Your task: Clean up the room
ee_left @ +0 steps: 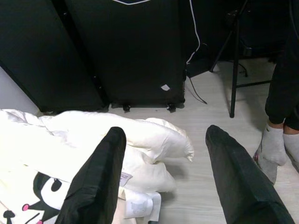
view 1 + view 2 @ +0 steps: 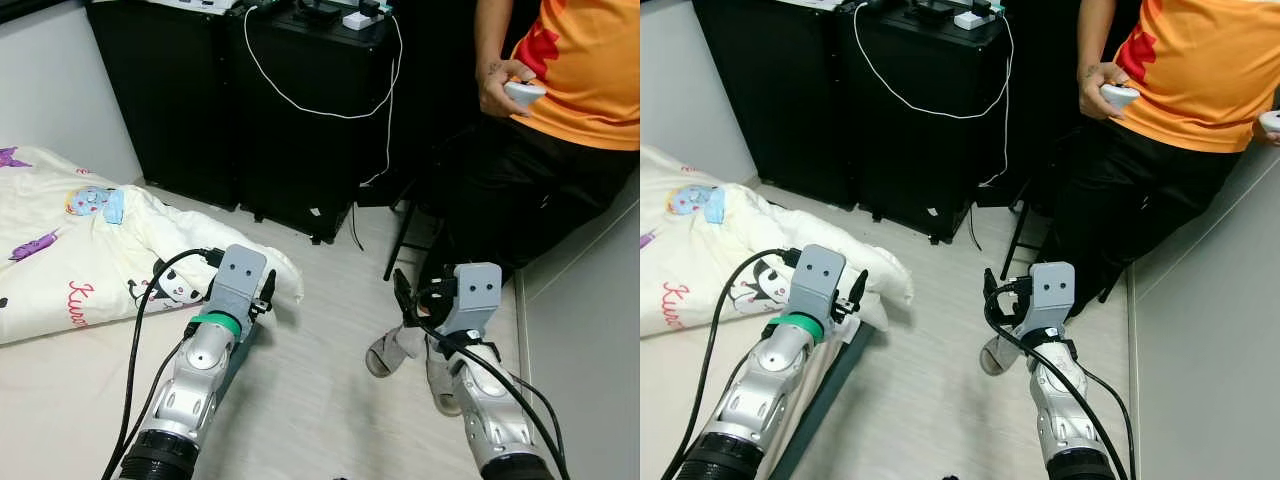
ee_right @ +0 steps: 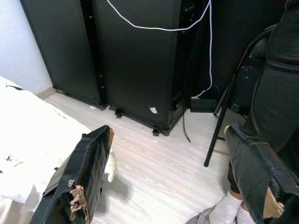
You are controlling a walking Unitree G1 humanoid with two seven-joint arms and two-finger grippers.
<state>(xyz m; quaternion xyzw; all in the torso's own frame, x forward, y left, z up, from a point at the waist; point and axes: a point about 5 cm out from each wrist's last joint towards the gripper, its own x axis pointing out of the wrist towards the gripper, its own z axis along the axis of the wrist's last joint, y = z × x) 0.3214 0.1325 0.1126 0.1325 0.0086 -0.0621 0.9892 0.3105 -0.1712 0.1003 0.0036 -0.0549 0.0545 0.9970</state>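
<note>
Left wrist view: both claws empty, quilt just ahead

Left wrist view has the left claw spread wide with nothing between its black fingers; the right claw is just as wide apart and equally empty, its finger pads looking frayed at the edges. Both are raised in front of the robot, over the pale wood floor.

Just ahead of and below the left claw lies the cream cartoon-print quilt, its rumpled corner hanging over the bed's edge above the floor. Beyond both claws stand black cabinets with a white cable hanging across them. Off to the right claw's outer side a person in an orange shirt is holding a small white controller, socked feet close beside that claw.

Judging by this, the tidying is at the approach stage: nothing is grasped yet. A likely next move is lowering the left claw onto the quilt's overhanging corner, pinching a fold, while keeping the right arm away from the person's feet.
</note>
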